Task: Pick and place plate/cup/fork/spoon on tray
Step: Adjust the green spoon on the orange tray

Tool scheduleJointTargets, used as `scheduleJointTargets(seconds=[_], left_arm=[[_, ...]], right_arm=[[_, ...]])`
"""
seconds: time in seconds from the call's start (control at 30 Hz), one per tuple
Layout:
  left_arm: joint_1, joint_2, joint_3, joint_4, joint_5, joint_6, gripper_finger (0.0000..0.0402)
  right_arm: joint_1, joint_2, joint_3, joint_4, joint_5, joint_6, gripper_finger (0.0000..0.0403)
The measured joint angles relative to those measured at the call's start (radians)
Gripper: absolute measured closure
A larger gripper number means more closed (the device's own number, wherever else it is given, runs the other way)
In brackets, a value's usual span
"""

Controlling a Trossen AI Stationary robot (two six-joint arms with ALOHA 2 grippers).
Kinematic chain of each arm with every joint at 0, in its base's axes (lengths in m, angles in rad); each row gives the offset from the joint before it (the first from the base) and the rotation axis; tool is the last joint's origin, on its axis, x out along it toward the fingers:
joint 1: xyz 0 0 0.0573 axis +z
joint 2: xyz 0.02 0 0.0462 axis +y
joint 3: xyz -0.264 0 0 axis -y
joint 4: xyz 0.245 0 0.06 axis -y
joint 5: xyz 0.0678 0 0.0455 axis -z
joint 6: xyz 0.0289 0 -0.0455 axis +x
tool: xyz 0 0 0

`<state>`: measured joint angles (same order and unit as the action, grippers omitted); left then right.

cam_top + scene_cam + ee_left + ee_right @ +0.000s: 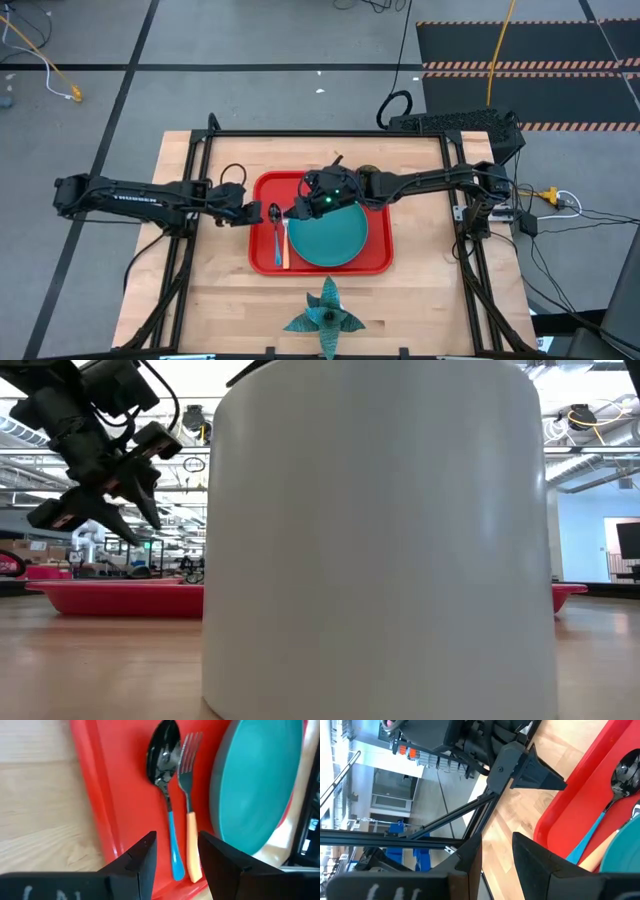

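Observation:
The red tray (375,262) lies at the table's middle. The teal plate (330,238) rests flat on its right part. The blue-handled spoon (167,785) and the orange-handled fork (187,795) lie side by side on the tray's left part, beside the plate (255,785). My left gripper (252,213) is open and empty over the tray's left rim (115,795). My right gripper (296,211) is open and empty above the tray, at the plate's far left edge, pointing toward the left arm. I do not see the cup.
A teal star-shaped spiky object (325,315) sits near the table's front edge. A wide white cylinder (380,540) stands right before the low camera and hides most of the tray (120,600). Bare wood lies left and right of the tray.

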<state>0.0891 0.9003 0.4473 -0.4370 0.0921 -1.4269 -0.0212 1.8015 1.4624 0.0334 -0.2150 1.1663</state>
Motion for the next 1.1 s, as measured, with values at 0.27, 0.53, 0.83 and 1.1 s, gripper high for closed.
scheduleJointTargets(seconds=[0.27,0.53,0.83,1.1], left_arm=[[0.003,0.011,0.064,0.018,-0.038,0.167,0.0257],[0.049,0.034,0.218,-0.023,-0.082,0.444,0.0257],[0.052,0.035,0.228,0.327,-0.034,0.436,0.0256],[0.058,-0.016,0.228,0.313,-0.031,0.585,0.0256]], right_arm=[[0.005,0.0,0.0,0.0,0.0,-0.004,0.0303],[0.003,0.0,0.0,0.017,0.001,-0.051,0.0303],[0.003,0.0,0.001,0.224,0.017,0.029,0.0303],[0.002,-0.048,0.001,0.024,0.123,0.075,0.0303]])
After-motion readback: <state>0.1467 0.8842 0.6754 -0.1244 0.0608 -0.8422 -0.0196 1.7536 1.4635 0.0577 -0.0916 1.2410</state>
